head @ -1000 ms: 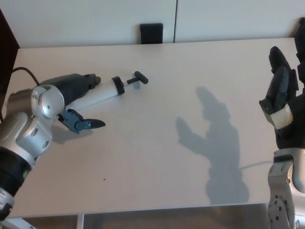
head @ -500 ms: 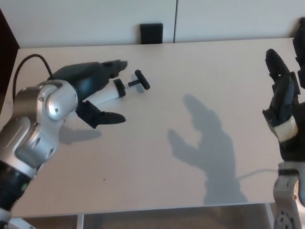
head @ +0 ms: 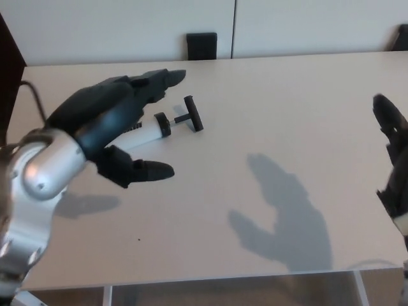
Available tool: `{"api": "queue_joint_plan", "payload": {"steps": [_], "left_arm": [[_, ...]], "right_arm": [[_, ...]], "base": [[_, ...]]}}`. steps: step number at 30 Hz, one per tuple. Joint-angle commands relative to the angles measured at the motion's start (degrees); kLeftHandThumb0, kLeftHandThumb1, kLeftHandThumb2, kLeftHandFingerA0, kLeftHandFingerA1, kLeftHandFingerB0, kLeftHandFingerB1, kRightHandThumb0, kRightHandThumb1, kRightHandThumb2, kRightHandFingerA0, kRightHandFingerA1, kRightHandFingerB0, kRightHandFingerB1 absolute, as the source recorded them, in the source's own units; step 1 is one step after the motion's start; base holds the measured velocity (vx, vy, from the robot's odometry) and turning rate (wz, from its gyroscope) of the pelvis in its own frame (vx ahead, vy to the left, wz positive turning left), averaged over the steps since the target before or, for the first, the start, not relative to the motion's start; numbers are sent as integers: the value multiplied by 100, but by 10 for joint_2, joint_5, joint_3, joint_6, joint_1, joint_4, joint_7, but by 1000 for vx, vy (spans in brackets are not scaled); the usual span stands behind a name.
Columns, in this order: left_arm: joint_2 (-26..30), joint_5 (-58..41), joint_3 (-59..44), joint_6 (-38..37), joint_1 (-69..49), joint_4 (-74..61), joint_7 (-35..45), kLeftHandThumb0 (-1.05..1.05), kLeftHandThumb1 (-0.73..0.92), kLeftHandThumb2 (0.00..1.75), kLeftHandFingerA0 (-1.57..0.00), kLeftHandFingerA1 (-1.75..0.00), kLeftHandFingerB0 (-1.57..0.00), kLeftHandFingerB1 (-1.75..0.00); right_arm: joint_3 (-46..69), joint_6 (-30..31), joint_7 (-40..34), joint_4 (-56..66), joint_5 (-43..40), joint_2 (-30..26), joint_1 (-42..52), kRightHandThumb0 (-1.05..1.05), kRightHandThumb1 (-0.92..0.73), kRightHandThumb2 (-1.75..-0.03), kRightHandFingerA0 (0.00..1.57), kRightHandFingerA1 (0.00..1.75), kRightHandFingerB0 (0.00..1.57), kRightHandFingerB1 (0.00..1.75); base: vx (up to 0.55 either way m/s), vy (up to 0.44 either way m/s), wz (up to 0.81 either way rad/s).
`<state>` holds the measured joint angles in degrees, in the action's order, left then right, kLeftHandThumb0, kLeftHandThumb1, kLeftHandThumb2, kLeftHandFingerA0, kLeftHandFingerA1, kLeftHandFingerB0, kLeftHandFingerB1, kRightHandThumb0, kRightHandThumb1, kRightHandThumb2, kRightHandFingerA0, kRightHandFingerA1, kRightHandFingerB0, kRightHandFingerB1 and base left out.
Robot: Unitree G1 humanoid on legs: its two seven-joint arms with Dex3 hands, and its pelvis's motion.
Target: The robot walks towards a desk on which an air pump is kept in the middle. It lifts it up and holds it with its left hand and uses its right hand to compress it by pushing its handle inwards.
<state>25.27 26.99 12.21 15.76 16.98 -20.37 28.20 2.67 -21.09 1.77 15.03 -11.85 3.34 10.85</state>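
Pale desk, air pump lying toward its far left corner. Your left hand hovers spread over the barrel, empty, so close around the white tube, clear of the T-handle. Right hand waits at the right edge; can't tell its fingers.

I see my left robot hand over the left part of the tabletop, fingers and thumb spread on either side of the white air pump; whether it touches the barrel I cannot tell. The pump's black T-handle points toward the tabletop's middle. My right robot hand is raised at the right edge, fingers apart and holding nothing, well apart from the pump.
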Motion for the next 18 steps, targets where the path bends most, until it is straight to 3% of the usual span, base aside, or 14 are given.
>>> {"api": "queue_joint_plan", "payload": {"steps": [1, 2, 3, 4, 7, 8, 10, 11, 13, 14, 16, 17, 18], "left_arm": [[-11, -287, -310, -115, -237, -325, 62, -76, 56, 57, -4, -27, -6, -25], [-32, -349, -348, -125, -301, -332, 78, -64, 40, 81, -4, -28, -8, -40], [-32, -349, -348, -125, -301, -332, 78, -64, 40, 81, -4, -28, -8, -40], [-56, -428, -386, -147, -388, -326, 108, -32, 30, 87, 0, -49, 0, -48], [-85, -529, -434, -177, -502, -317, 148, -32, 30, 87, 0, -49, 0, -48], [-90, -533, -434, -188, -519, -316, 151, -57, 49, 55, -18, -31, -17, -28], [-93, -537, -435, -197, -533, -314, 153, -57, 49, 55, -18, -31, -17, -28], [-106, -583, -441, -197, -587, -286, 203, -56, 40, 69, -17, -41, -21, -38], [-122, -641, -450, -195, -651, -251, 265, -56, 40, 69, -17, -41, -21, -38], [-125, -650, -454, -196, -671, -228, 294, -55, 49, 55, -25, -34, -31, -30], [-125, -651, -457, -199, -679, -216, 306, -55, 49, 55, -25, -34, -31, -30], [-113, -642, -472, -201, -675, -184, 334, -59, 41, 73, -21, -43, -32, -43], [-103, -637, -483, -202, -672, -162, 352, -59, 41, 73, -21, -43, -32, -43]], "right_arm": [[1, -108, 136, 188, -59, -106, 195, -87, -87, -67, 24, 30, 19, 27], [2, -115, 143, 201, -71, -110, 227, -89, -85, -67, 21, 30, 19, 27], [2, -115, 143, 201, -71, -110, 227, -89, -85, -67, 21, 30, 19, 27], [8, -134, 142, 208, -70, -107, 258, -87, -89, -67, 23, 36, 18, 29], [17, -159, 139, 217, -65, -103, 297, -87, -89, -67, 23, 36, 18, 29], [17, -160, 142, 220, -67, -105, 306, -86, -89, -67, 22, 35, 18, 29], [18, -160, 143, 222, -69, -107, 314, -86, -89, -67, 22, 35, 18, 29], [15, -188, 149, 208, -67, -106, 340, -82, -91, -67, 26, 40, 20, 31], [12, -221, 156, 191, -63, -104, 370, -82, -91, -67, 26, 40, 20, 31], [12, -238, 161, 179, -60, -106, 384, -78, -91, -67, 24, 39, 20, 32], [13, -246, 164, 173, -60, -108, 391, -78, -91, -67, 24, 39, 20, 32], [14, -250, 169, 153, -58, -108, 405, -80, -89, -67, 26, 35, 21, 30], [15, -252, 172, 139, -58, -108, 415, -80, -89, -67, 26, 35, 21, 30]], "base": [[0, 0, 0], [0, 0, 0], [0, 0, 0], [0, 0, 0], [0, 0, 0], [0, 0, 0], [0, 0, 0], [0, 0, 0], [0, 0, 0], [0, 0, 0], [0, 0, 0], [0, 0, 0], [0, 0, 0]]}}
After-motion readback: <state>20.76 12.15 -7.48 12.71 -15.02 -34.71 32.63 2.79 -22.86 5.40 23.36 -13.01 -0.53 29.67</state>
